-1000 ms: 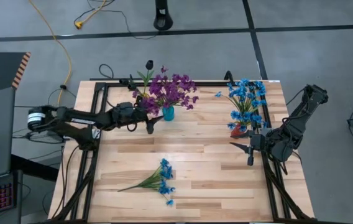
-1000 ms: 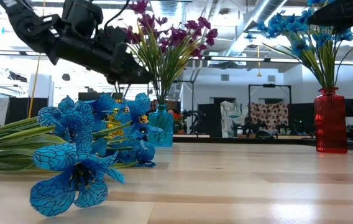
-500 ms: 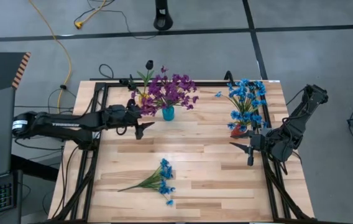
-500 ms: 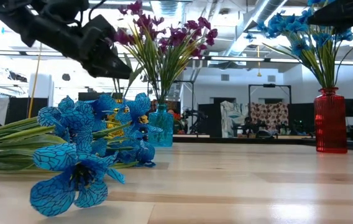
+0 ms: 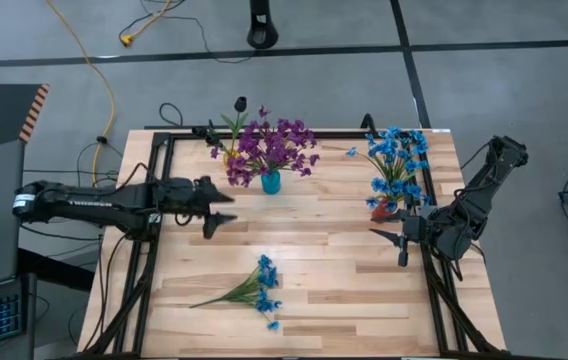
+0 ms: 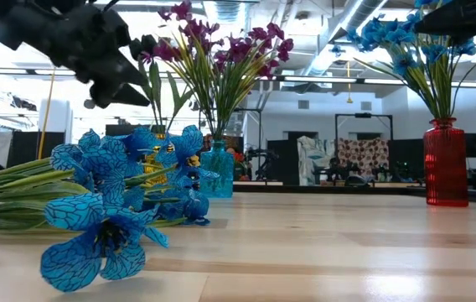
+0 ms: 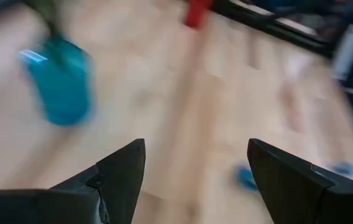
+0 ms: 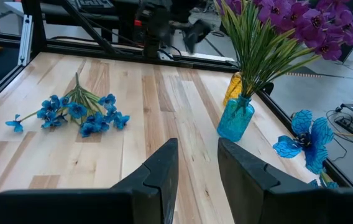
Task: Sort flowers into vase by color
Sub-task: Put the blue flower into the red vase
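Above table [image 5: 344, 250], left gripper [image 5: 216, 222] empty, fingers wide apart.
Blue flowers [image 5: 260, 284] lie well below it; teal vase [image 5: 270, 182] just beyond. Right gripper [image 5: 396, 246] parked, part-open.

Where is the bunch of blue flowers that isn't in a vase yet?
In the high view the loose blue flowers lie flat on the table's near middle, in front of the teal vase holding purple flowers.
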### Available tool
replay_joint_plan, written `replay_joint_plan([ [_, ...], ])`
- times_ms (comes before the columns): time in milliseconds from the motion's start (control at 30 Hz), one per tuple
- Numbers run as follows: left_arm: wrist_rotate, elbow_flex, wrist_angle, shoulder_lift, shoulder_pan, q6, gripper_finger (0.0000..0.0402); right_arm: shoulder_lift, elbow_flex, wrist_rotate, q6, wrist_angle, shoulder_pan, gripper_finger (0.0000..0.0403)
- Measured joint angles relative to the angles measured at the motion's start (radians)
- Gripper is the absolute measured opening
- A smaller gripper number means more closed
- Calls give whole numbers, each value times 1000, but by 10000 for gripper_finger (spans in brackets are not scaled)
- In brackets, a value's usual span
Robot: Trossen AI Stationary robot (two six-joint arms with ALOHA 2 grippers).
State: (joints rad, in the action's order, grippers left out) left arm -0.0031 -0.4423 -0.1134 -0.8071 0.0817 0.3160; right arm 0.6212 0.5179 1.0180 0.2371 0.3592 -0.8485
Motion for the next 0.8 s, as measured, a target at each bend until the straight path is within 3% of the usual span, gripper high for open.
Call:
replay_joint_plan([
  [167, 41, 0, -6, -49, -162, 172, 270, 0, 0, 0, 0, -1, 0, 139],
  [433, -121, 0, 114, -225, -441, 375, 270, 0, 0, 0, 1, -3, 0, 139],
  [567, -141, -26, 200, -338, -527, 411, 270, 0, 0, 0, 1, -5, 0, 139],
  [800, -127, -204, 125, -553, -612, 392, 270, 0, 0, -18, 46, -13, 0, 139],
])
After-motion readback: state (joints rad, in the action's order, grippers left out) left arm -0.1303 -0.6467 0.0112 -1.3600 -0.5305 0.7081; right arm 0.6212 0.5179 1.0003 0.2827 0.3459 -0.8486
